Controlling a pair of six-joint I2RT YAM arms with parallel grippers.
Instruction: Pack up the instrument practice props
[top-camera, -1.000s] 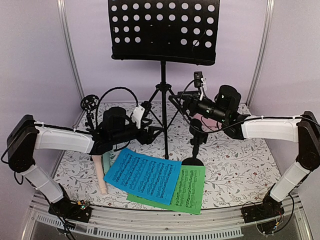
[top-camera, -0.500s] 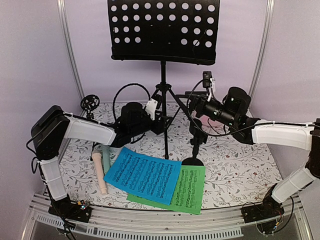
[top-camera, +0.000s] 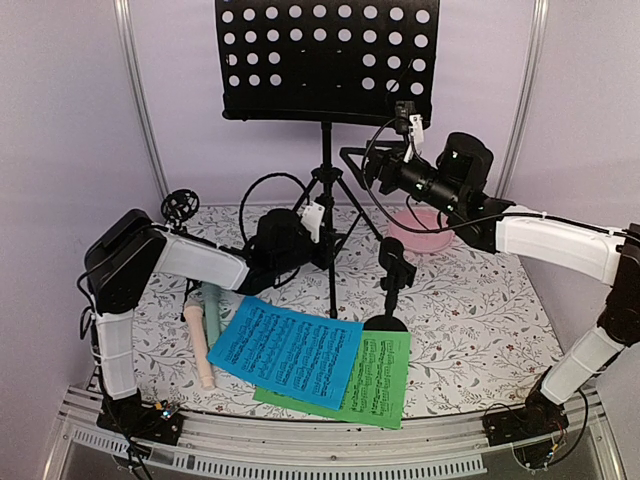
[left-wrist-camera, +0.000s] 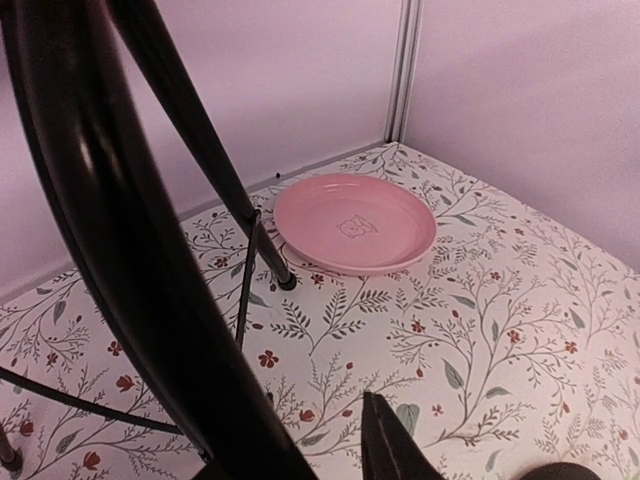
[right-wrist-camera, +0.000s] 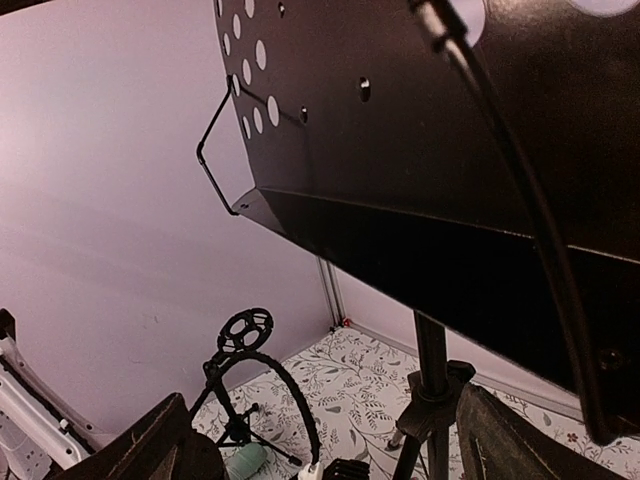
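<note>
Music rack (top-camera: 325, 60) upright at back centre of table, not yet folded. Right gripper (top-camera: 358, 163) just under its shelf, fingers wide open to the right of pole (right-wrist-camera: 432, 370), probably lining up a grasp. Left gripper (top-camera: 322, 250) low by tripod legs (top-camera: 300, 215), probably to steady the base; its opening: partial; whether closing: cannot tell.

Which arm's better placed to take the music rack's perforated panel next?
Right, likely. The right gripper is open, up just under the lower lip of the music rack; the left gripper sits low by the tripod legs.
</note>
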